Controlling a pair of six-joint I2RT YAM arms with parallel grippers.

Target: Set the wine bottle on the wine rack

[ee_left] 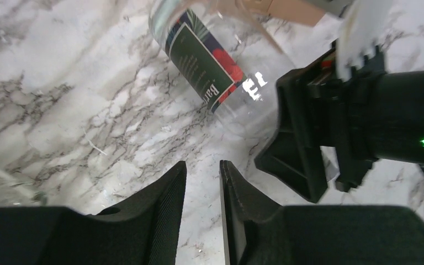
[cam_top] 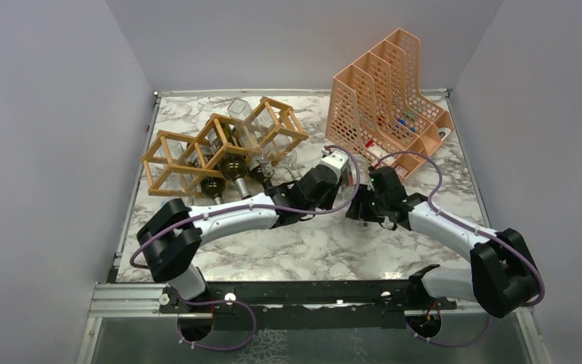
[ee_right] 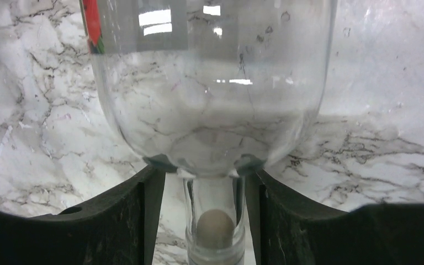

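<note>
Wine bottle [ee_right: 210, 110]: clear glass, lying on its side on the marble table [cam_top: 311, 243], apart from the rack and near the front of the file holder; dark green and red label [ee_left: 201, 58] on its body
Right gripper [ee_right: 204, 174]: released; its fingers stand on either side of the bottle's neck with a gap showing, and the bottle's shoulder rests against the fingertips
Left gripper [ee_left: 203, 164]: clenched on nothing, only a slit between its fingers, well above the marble near the bottle and the right gripper
Wine rack [cam_top: 173, 136]: left rear of the table, with dark bottles [cam_top: 231, 163] lying in its cells
File holder [cam_top: 383, 91]: peach mesh, right rear
</note>
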